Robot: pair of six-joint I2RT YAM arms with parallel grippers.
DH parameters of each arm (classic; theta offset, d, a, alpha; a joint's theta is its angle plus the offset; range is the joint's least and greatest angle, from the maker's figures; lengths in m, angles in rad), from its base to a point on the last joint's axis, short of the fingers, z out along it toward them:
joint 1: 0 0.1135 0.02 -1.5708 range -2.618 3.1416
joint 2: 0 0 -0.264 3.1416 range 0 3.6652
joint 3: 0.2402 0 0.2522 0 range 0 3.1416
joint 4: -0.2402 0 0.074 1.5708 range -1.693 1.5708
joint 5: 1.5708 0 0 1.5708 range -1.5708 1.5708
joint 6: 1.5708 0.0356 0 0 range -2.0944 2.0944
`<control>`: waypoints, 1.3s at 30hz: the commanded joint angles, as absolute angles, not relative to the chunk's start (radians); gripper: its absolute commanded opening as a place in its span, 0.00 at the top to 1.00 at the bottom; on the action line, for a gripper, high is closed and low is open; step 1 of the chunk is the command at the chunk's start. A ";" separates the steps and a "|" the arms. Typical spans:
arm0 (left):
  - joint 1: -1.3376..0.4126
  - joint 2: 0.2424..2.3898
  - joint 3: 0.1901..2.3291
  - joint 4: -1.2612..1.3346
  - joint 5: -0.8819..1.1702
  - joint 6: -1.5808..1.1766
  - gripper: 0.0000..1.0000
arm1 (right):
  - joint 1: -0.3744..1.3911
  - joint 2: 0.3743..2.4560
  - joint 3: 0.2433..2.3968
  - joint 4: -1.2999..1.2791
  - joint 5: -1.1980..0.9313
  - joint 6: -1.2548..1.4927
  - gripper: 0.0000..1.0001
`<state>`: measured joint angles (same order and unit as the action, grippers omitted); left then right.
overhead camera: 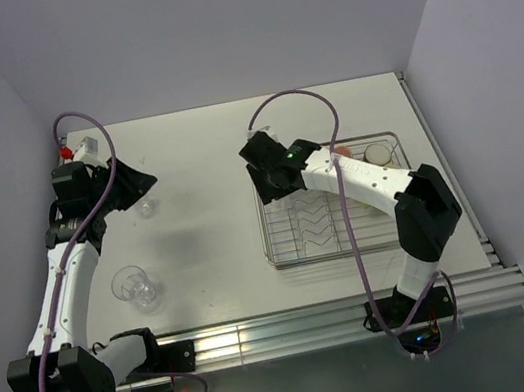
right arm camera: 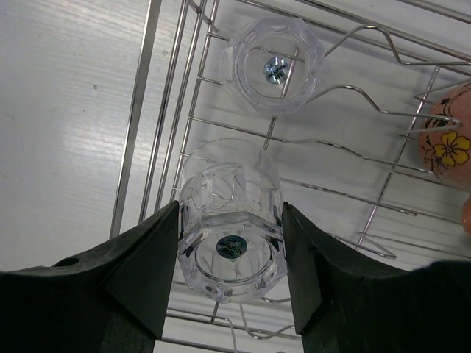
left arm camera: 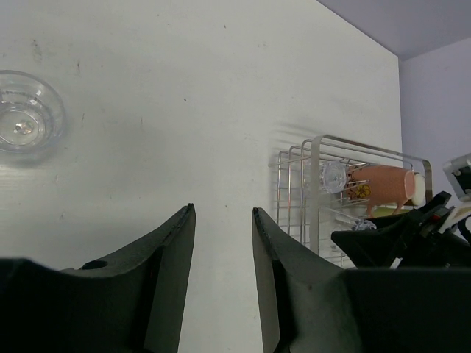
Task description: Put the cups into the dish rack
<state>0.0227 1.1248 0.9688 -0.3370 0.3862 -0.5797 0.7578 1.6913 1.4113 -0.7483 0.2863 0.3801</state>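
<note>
Gripping a clear glass [right arm camera: 229, 193] between its fingers, the right claw [right arm camera: 229, 220] hangs just inside the side rim of the wire rack [right arm camera: 136, 118], with the glass base toward the wrist camera. Whether the glass touches the wires: cannot tell. A second glass [right arm camera: 274, 66] sits in the rack just beyond, and a pink mug [right arm camera: 445, 143] is off to the right. The left claw [left arm camera: 223, 213] is open and empty over the bare desk [left arm camera: 184, 95]. A loose glass [left arm camera: 26, 110] stands well apart from it.

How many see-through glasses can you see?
4. One glass and another stand on the table's left; a third sits in the dish rack; the right gripper holds the fourth glass over it. More may be hidden.
</note>
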 commanded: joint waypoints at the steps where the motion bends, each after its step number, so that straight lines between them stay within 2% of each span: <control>1: 0.021 1.094 0.962 -0.327 0.376 -0.549 0.57 | 0.769 1.729 1.473 -0.742 0.333 0.379 0.94; 25: 0.021 1.104 0.957 -0.328 0.371 -0.543 0.58 | 0.752 1.873 1.491 -0.706 0.333 0.390 0.90; 31: 0.021 1.111 0.956 -0.328 0.371 -0.543 0.58 | 0.750 1.887 1.500 -0.724 0.350 0.391 0.82; 39: 0.021 1.115 0.957 -0.330 0.370 -0.542 0.58 | 0.750 1.878 1.500 -0.753 0.380 0.402 0.63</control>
<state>0.0227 1.1229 0.9543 -0.3439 0.3759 -0.5613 0.7547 1.8748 1.4597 -0.7319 0.3302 0.3878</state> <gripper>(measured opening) 0.425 0.610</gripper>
